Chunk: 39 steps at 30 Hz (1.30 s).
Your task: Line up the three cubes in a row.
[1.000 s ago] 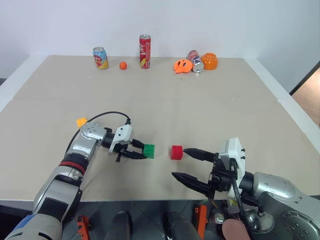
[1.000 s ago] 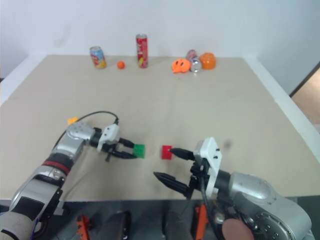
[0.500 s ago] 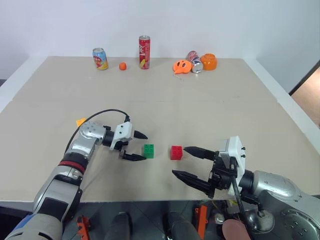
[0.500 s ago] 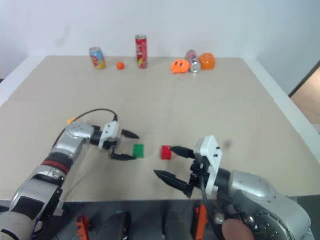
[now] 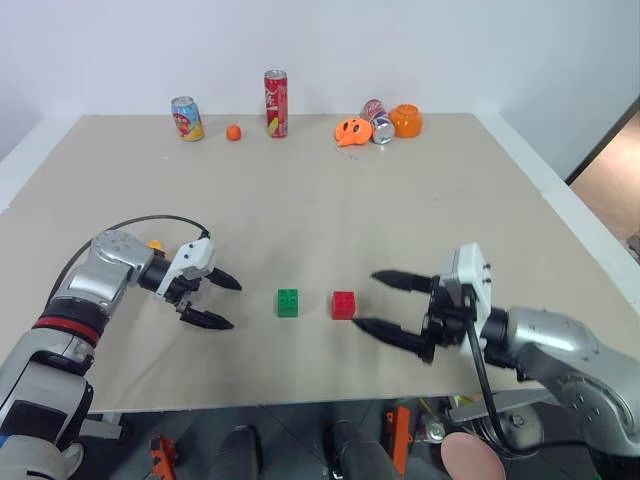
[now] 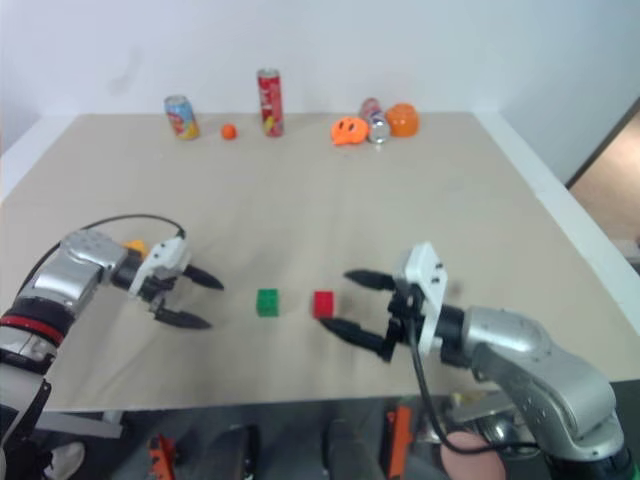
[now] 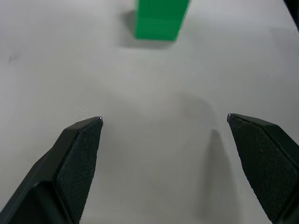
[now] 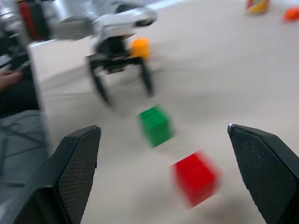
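On the counter (image 5: 420,200), near its front edge, the green cube (image 5: 287,302) and red cube (image 5: 344,304) sit side by side, a small gap between them. The yellow-orange cube (image 5: 155,244) hides behind the left gripper (image 5: 218,301), so it likely joins next. Both it and the right gripper (image 5: 378,300) have wide, empty jaws. Cans (image 5: 274,103) and orange toys (image 5: 349,131) stand far back, out of the way.

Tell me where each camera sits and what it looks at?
Head eyes: look down over the table; both arms show, left tool and right tool open.
Left wrist: looks along its tool at the green cube.
Right wrist: faces the red cube, green cube, yellow cube and the left tool.
Shared: all see the green cube.
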Motion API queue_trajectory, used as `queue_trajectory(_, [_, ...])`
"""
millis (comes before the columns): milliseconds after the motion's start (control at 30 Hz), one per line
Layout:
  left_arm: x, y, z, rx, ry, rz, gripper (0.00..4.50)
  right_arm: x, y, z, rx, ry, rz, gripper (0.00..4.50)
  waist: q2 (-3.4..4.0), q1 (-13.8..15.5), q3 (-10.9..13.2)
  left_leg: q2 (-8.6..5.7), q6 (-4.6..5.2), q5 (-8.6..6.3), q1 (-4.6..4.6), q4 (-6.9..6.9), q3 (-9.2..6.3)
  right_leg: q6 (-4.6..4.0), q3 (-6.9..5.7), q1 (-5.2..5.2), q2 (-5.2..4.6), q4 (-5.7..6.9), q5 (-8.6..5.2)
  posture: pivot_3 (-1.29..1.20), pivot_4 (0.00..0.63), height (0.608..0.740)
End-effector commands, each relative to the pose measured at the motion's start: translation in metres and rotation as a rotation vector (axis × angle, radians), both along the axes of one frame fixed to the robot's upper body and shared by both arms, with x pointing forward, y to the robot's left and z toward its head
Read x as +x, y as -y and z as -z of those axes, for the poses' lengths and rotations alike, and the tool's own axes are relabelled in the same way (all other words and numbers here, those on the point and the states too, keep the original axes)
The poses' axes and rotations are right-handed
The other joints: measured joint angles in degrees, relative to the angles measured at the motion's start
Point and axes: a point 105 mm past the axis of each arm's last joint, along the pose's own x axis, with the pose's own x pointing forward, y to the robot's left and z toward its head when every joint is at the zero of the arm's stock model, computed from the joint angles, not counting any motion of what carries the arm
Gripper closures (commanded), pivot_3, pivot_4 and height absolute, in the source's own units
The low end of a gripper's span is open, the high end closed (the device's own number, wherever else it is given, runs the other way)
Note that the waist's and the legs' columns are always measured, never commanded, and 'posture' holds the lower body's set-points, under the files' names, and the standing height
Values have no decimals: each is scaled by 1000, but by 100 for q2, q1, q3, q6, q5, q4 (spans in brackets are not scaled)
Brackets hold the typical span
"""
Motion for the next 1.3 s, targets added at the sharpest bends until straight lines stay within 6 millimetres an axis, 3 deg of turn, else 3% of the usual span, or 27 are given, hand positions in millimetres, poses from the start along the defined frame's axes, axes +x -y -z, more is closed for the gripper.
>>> queue_trajectory(33, [-10, 3, -30, -172, -12, -77, 59, 22, -4, -23, 46, 100, 32, 0, 0, -4, 0, 2, 0, 0, -2, 1, 4, 1, 3, -2, 0, 0, 0, 0, 150, 740])
queue_trajectory(167, [-25, 3, -37, -309, -29, -240, 59, 56, -12, -45, 112, 143, 88, 0, 3, -34, 2, 11, -1, -1, 0, -9, 21, 6, 15, -17, 4, 6, 4, 0, 150, 740])
queue_trajectory(300, [-37, 0, -35, -356, 48, -443, 59, 82, -27, -52, 135, 135, 103, 0, 2, 0, 1, 17, -1, -1, -8, -25, 16, 7, 19, -43, 19, 22, 6, 0, 150, 740])
queue_trajectory(400, [-45, 0, -25, -347, 134, -600, 59, 87, -43, -44, 119, 130, 49, 0, 1, 27, 1, 17, -1, -1, -9, -35, 14, 15, 23, -51, 23, 35, 10, 0, 150, 740])
queue_trajectory(533, [-41, -12, -14, -327, 247, -909, 59, 89, -60, -29, 87, 110, -25, 0, 0, 25, 0, 15, -1, -1, -12, -39, 15, 15, 28, -56, 25, 40, 10, 0, 150, 740])
queue_trajectory(700, [-40, -41, -6, -285, 299, -1346, 59, 88, -80, -20, 67, 101, -120, 0, 0, 12, 0, 16, -3, 1, -4, -23, 16, 6, 37, -55, 31, 53, 15, 0, 150, 740])
queue_trajectory(867, [-47, -70, 0, -218, 293, -1637, 59, 88, -95, -20, 79, 99, -176, 0, -1, 2, 0, 15, -7, 6, 12, -15, 12, -14, 40, -52, 41, 68, 21, 0, 150, 740])
queue_trajectory(1067, [-46, -78, -2, -193, 258, -1750, 59, 86, -104, -21, 93, 100, -209, 0, -2, 2, -1, 14, -12, 11, 12, -12, 9, -16, 41, -51, 43, 72, 24, 0, 150, 740])
queue_trajectory(1300, [-16, -69, -1, -172, 245, -1708, 59, 77, -102, -23, 103, 108, -237, 0, -2, 5, -1, 11, -15, 12, 10, -13, 9, -14, 42, -53, 43, 72, 24, 0, 150, 740])
